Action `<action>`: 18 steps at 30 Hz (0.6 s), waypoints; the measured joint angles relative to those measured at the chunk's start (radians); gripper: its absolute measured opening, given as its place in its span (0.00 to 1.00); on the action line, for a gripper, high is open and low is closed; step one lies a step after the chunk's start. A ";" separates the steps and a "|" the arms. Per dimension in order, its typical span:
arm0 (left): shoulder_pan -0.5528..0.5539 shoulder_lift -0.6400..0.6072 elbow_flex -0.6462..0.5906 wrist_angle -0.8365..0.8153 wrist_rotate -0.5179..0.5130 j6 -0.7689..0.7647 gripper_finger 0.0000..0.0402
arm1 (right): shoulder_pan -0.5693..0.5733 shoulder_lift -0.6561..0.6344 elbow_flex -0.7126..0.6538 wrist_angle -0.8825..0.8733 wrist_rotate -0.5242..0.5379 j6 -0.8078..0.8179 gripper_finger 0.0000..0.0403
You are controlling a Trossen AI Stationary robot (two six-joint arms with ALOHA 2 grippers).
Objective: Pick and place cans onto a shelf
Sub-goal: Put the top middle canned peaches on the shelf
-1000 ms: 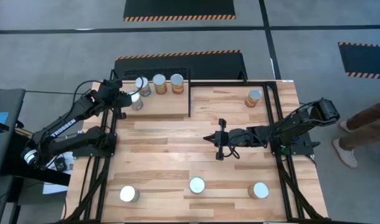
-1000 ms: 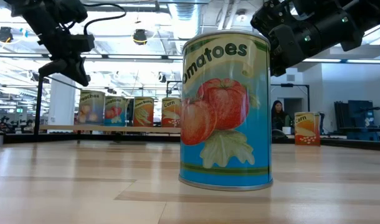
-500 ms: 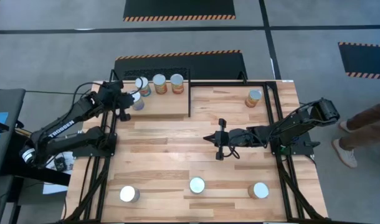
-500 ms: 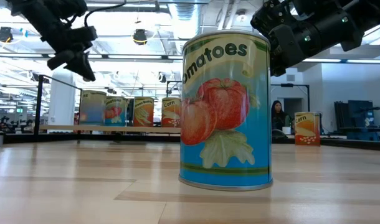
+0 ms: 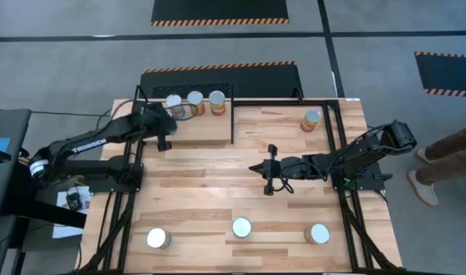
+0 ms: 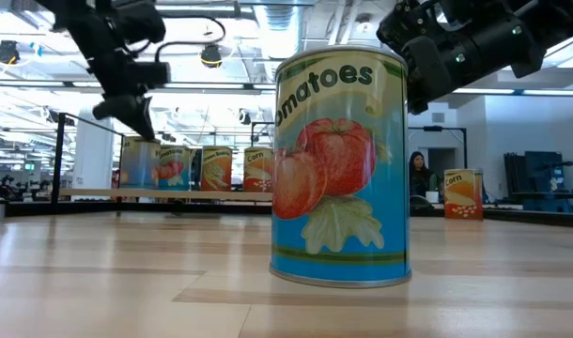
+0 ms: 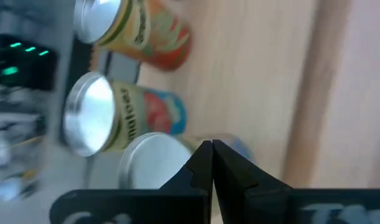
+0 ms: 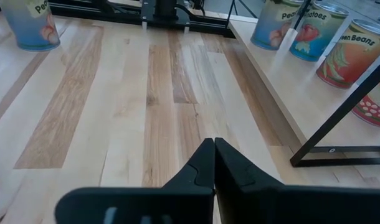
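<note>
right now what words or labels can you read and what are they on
"omatoes": big can nearest the low camera, first letter hidden.
"Corn": can far right in the low view.
"een Beans": can on the shelf, right wrist view.
"Pea": neighbouring can, cut off.
Other shelf labels and the left arm's lettering: too small or blurred.

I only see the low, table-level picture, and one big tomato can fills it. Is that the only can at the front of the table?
Observer: No. From above, three stand along the near edge: left front can, middle front can, right front can.
Operator: Is the dark claw at top right holding anything?
Observer: No. The right gripper is shut on nothing, by its own camera.
Operator: And the top-left claw?
Observer: The left gripper is shut and empty, at the shelf.
</note>
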 joint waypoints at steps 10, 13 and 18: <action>-0.004 0.069 0.000 0.013 -0.239 0.018 0.00 | 0.003 0.000 0.000 -0.016 0.000 0.001 0.04; 0.022 0.067 0.000 0.012 -0.281 0.014 0.00 | 0.003 0.000 0.000 -0.016 0.000 0.001 0.04; 0.064 0.068 0.000 0.022 -0.286 0.014 0.00 | 0.003 0.000 0.000 -0.016 0.000 0.002 0.05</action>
